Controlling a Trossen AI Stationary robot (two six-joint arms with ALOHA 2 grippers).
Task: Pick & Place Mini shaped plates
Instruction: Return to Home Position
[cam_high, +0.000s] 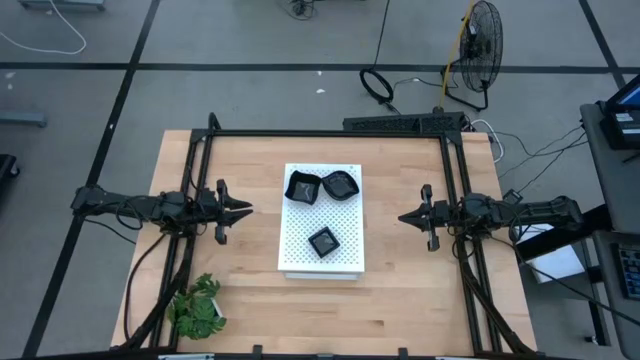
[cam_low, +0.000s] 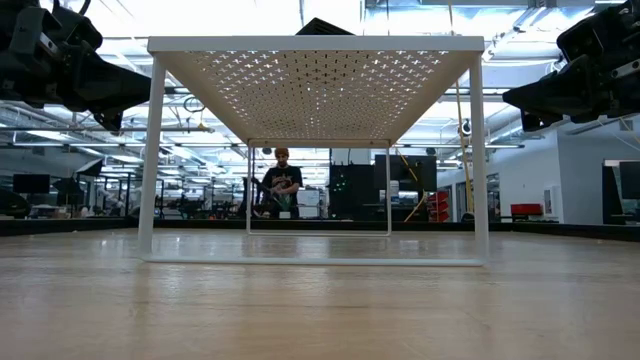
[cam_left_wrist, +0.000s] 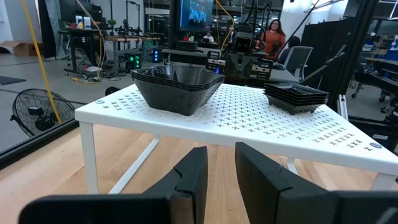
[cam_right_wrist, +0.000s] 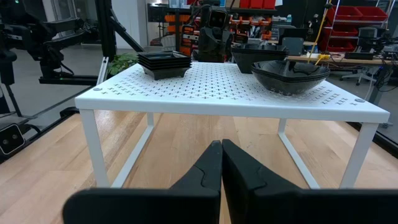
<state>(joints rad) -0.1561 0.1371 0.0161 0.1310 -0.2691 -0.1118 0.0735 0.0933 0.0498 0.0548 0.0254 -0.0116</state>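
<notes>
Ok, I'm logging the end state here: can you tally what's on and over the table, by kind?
Piles of deep glossy black dishes: 2
Pile of flat glossy black square plates: 1
White perforated shelf bearing them: 1
Green leafy plant: 1
Dark two-finger grippers, left gripper and right gripper, beside the shelf: 2
Total: 7

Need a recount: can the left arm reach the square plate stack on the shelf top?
Likely yes: nothing stands between the left gripper and the shelf, and the square plate stack sits on its open top with nothing over it.
</notes>
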